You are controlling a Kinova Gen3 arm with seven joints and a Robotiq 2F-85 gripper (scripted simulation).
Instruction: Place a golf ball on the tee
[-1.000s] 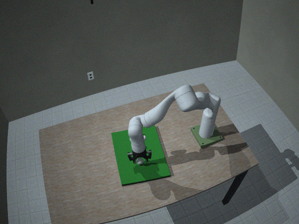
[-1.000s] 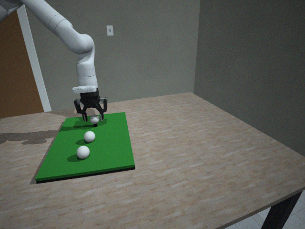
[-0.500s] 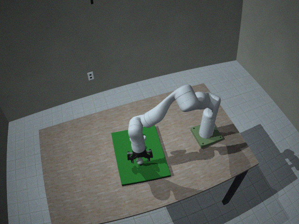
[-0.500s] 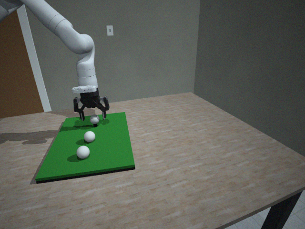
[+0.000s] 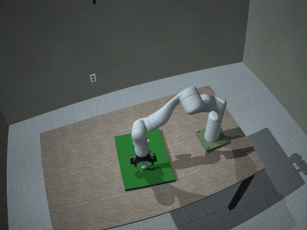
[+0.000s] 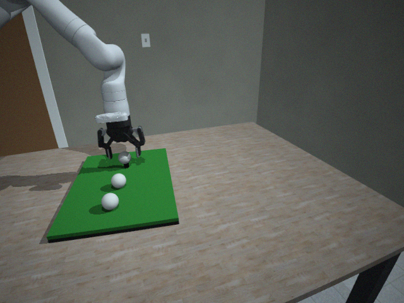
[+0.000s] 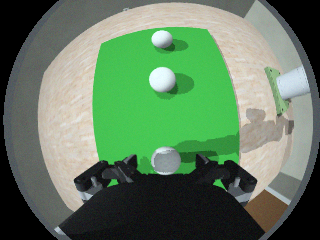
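A white golf ball [image 6: 124,158] sits on top of the small black rubber tee [image 6: 125,165] on the green mat [image 6: 117,193]. It also shows in the top view [image 5: 144,166] and in the wrist view [image 7: 166,159]. My gripper [image 6: 123,152] is wide open and stands straight above the ball, with its fingers apart on either side of it and not touching. The gripper also shows in the top view [image 5: 143,163]. Two more golf balls lie on the mat, one in the middle [image 6: 118,180] and one nearer the front [image 6: 110,201].
The arm's green base plate [image 5: 212,140] is bolted to the wooden table at the right. The mat's edges lie on the table top. The table's edge runs close to the mat's near end in the top view.
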